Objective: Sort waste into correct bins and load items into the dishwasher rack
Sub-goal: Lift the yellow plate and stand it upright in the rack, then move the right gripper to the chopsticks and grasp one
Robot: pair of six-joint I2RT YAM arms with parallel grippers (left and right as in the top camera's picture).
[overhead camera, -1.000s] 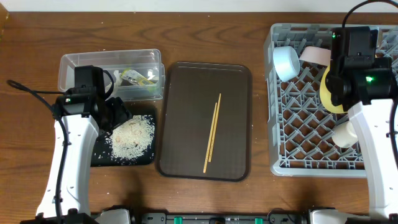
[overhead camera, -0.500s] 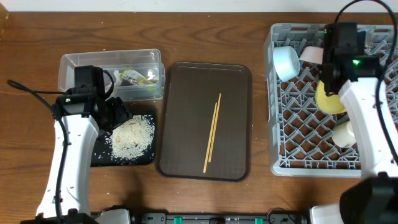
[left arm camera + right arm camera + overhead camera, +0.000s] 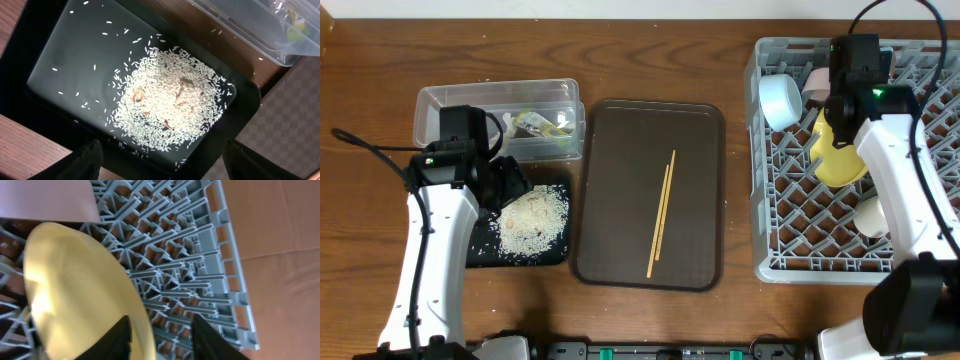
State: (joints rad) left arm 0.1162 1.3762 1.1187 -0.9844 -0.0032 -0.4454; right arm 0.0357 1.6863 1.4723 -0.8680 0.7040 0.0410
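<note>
Shifted leftward over the dishwasher rack [image 3: 790, 230], right fingers [image 3: 120, 340] are opening, letting go of the yellow plate [image 3: 75, 295] in the rack. Left fingers [image 3: 90, 160] hang apart above the rice [image 3: 170, 105].

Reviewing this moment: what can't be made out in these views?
Right gripper: whether it still touches the yellow plate; the right wrist view's bottom edge cuts off the contact, overhead the right arm covers it.
White dish: overhead, that arm covers half; bowl or cup unclear.
Snack wrapper: small overhead, cut off at the left wrist view's corner.
Brown bits in the rice: left wrist view, too small to identify.
</note>
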